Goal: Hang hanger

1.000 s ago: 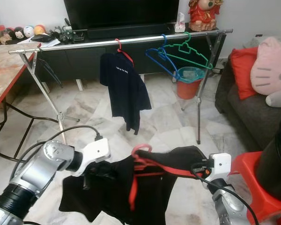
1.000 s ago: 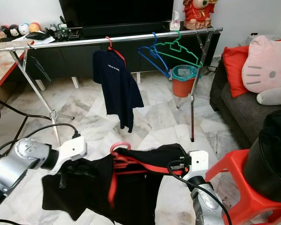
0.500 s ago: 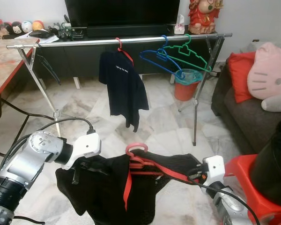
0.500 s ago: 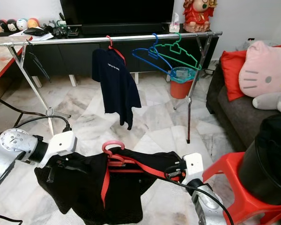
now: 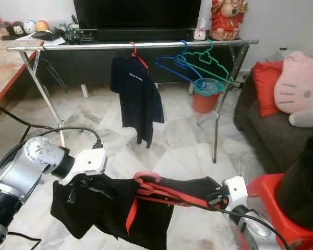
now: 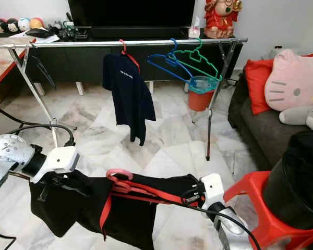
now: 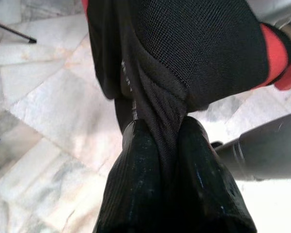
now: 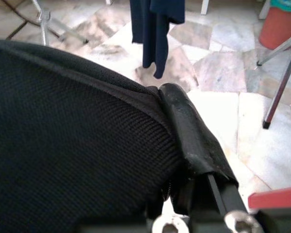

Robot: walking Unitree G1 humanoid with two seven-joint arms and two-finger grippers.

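Left end effector [image 7: 157, 145] pinching black shirt [image 5: 109, 208] | right end effector [image 8: 184, 141] pinching shirt | pink hanger [image 5: 146, 179] between

Black shirt [image 8: 72, 141] against claw finger [image 8: 194, 136], navy shirt [image 8: 155, 24] beyond

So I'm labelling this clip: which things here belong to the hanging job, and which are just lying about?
Belongs to the job:
- black shirt on the pink hanger
- left gripper, fingers shut on the shirt
- right gripper, holding the shirt's other side
- clothes rail

Just lying about:
- navy shirt
- blue hanger, green hanger
- orange bin
- red stool
- pink plush
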